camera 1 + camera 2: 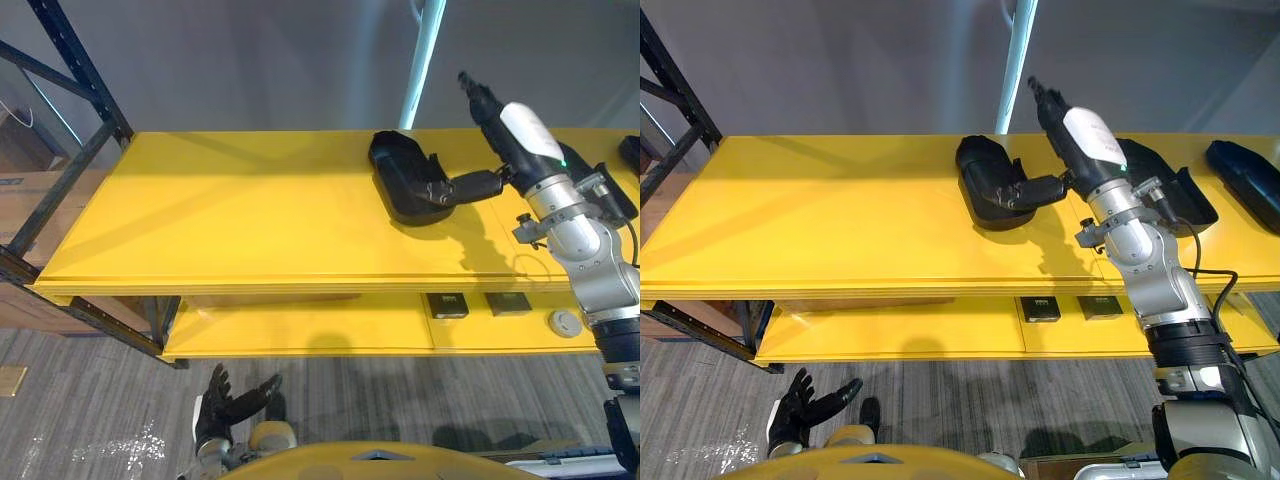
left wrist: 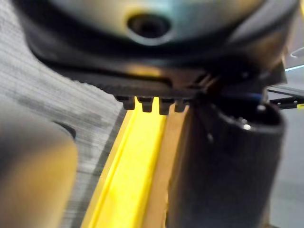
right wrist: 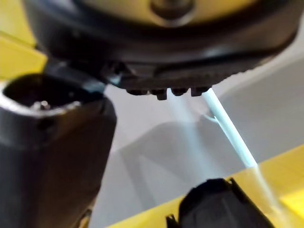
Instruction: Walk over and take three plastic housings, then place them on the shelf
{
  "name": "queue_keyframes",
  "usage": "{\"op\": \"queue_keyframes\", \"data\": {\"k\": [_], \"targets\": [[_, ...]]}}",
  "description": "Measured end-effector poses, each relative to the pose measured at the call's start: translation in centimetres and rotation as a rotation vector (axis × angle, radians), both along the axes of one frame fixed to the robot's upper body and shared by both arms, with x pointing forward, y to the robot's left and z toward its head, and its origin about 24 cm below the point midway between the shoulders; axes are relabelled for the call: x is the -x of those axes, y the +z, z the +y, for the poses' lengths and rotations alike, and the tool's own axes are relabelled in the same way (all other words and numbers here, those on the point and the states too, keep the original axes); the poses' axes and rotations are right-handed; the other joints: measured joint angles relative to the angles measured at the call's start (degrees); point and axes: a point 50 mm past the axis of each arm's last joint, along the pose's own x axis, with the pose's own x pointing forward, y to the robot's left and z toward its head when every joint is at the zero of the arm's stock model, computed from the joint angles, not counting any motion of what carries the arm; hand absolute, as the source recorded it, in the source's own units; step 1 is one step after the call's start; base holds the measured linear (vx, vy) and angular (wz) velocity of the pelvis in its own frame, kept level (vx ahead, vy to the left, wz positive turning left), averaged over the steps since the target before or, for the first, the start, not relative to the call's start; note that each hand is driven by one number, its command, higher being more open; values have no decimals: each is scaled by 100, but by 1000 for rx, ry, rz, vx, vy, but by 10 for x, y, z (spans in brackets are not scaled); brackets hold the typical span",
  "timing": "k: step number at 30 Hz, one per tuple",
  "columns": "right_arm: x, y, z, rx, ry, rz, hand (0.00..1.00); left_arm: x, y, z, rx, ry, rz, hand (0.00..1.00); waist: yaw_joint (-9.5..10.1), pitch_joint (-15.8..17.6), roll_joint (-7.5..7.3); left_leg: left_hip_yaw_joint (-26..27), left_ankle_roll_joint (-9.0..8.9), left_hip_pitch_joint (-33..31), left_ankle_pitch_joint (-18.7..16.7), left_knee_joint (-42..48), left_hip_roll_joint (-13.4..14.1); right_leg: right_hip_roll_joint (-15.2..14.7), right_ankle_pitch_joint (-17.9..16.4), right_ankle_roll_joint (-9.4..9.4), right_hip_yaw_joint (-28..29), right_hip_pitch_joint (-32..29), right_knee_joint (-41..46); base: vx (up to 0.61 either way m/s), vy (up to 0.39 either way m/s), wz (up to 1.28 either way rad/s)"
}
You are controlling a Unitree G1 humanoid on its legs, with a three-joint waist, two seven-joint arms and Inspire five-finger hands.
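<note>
right hand: right hand (image 1: pixel 487 112) is over the yellow top shelf board (image 1: pixel 230 210), fingers straight and pointing up and away, grasping nothing; its thumb (image 1: pixel 470 187) reaches sideways and its tip touches the right edge of the housing
task thing: black plastic housing (image 1: pixel 400 172) lies flat on the top shelf board, right of the middle, near the back edge
other housings: second black plastic housing (image 1: pixel 1185 195) lies on the same board just behind the right arm; third dark plastic housing (image 1: pixel 1245 180) lies at the far right end, apart from it
left hand: left hand (image 1: pixel 230 405) hangs low over the grey wood-grain floor (image 1: pixel 80 400), fingers spread wide, empty
lower shelf: yellow lower shelf board (image 1: pixel 300 325) carries two small dark square blocks (image 1: pixel 447 304) side by side and a round pale disc (image 1: pixel 565 322) to their right
frame: black metal rack upright (image 1: pixel 75 60) stands at the shelf's left end
</note>
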Motion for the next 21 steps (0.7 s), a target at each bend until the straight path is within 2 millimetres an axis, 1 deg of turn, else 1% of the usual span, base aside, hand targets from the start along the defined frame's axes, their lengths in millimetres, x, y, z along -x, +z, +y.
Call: {"op": "queue_keyframes", "data": {"k": [2,3,4,6,10,12,14,17,21], "targets": [[-1,-9,-5,6,-14,47,100,5,-2,6,-5,8,19,100,18,-2,-106,1,2,-3,-3,0,-1,6,13,4,-3,10,-32,0,0,0],[-2,-16,-6,35,-6,86,100,8,-2,10,-10,6,23,100,32,-28,-175,4,-11,8,-11,0,-3,15,32,3,-3,43,-81,0,0,0],[-2,-17,-6,46,-3,92,100,9,-2,10,-10,6,23,100,36,-31,-186,4,-13,11,-12,0,-3,15,32,3,-3,47,-82,0,0,0],[-1,-26,-6,118,39,162,100,8,-2,12,-8,-9,21,100,87,-37,-252,3,-29,23,-11,0,-4,15,32,3,-5,64,-82,0,0,0],[2,-39,-4,210,117,277,100,6,-1,13,3,-25,6,100,133,-35,-307,-6,-30,50,-11,0,-1,20,32,3,-8,95,-81,0,0,0],[3,-46,-3,223,143,312,100,5,-1,14,5,-26,3,100,164,-29,-329,1,-30,72,-10,0,6,24,34,1,1,105,-82,-12,-5,-3],[2,-54,-1,244,171,362,100,5,-3,16,4,-24,8,100,242,-21,-346,61,-38,148,-20,0,24,33,34,-4,46,131,-97,-32,-7,-13],[0,-56,2,263,205,381,100,7,-3,18,1,-24,18,100,264,-11,-371,96,-18,150,-38,0,62,80,64,-42,76,127,-183,-48,-11,-10],[0,-62,11,298,267,411,100,12,-6,20,-4,-22,42,100,284,7,-403,158,-60,204,-72,0,81,94,81,-49,123,132,-238,-25,-3,-10]]}}
